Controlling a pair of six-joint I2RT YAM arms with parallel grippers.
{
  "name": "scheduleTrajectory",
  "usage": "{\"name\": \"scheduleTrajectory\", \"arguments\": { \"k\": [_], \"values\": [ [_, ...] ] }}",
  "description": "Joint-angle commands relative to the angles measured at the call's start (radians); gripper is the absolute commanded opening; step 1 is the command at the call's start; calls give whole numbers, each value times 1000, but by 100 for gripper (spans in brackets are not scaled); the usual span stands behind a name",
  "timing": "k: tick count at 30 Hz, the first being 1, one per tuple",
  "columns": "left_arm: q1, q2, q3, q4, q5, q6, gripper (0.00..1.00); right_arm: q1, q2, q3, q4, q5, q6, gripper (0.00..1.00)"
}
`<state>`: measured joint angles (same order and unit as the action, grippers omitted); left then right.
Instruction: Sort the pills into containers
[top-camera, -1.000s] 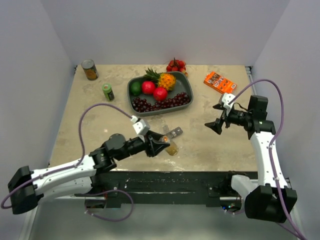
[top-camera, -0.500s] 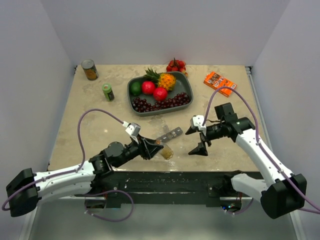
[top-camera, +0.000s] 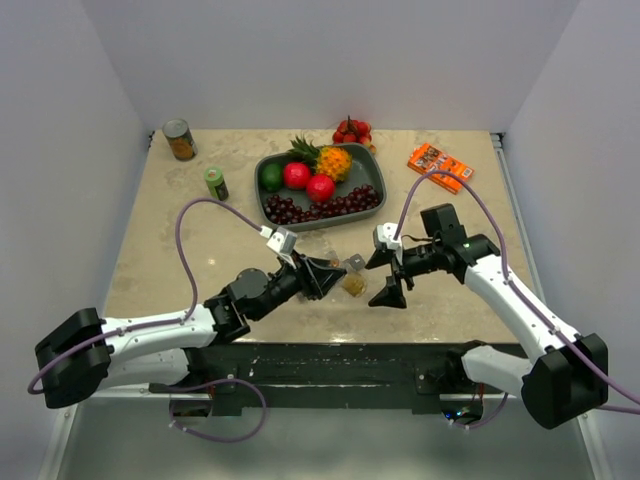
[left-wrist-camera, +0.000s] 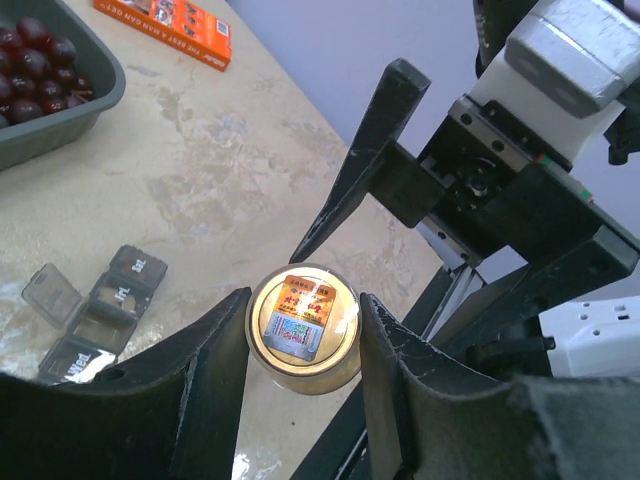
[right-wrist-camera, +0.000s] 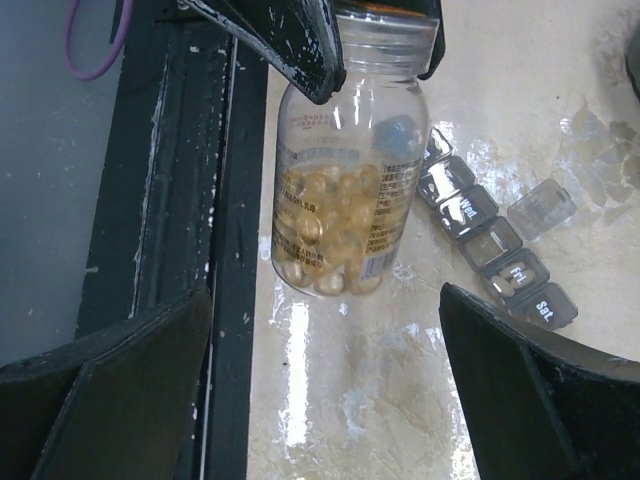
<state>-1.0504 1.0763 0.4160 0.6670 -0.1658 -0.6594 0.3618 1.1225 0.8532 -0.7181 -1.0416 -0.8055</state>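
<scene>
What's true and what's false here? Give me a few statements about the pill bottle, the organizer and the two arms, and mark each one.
1. The left gripper has its jaws shut on the pill bottle. True.
2. The right gripper has its jaws closed. False: they stand wide open, facing the bottle.
3. The bottle is empty. False: yellow capsules fill its lower part.
4. The pill organizer lies on the table with at least one lid flipped open. True.
5. The orange box sits inside the fruit tray. False: it lies on the table, apart from the tray.
</scene>
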Motion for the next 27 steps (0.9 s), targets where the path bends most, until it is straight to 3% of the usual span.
{"name": "scheduleTrajectory", "arguments": {
  "k": [1,10,16,20,22,24,26,27],
  "values": [
    [-5,30,64,157,-58,37,0,5,5,9,75,-23,98,99],
    [-16,97,105,212,-69,43,0,3,39,14,138,-100,203,98],
    [-36,143,158,229,-92,61,0,5,74,21,184,-110,267,92],
    [-43,157,168,229,-107,73,0,3,71,18,215,-87,305,71],
    [-43,157,167,226,-106,80,0,5,65,17,220,-65,310,32],
    [-43,149,161,221,-98,92,0,3,60,15,226,-46,313,6],
    [-43,131,149,217,-74,107,0,5,53,17,218,-26,286,2],
    [-40,123,145,206,-60,115,25,3,50,20,198,-25,270,1]
  ]
}}
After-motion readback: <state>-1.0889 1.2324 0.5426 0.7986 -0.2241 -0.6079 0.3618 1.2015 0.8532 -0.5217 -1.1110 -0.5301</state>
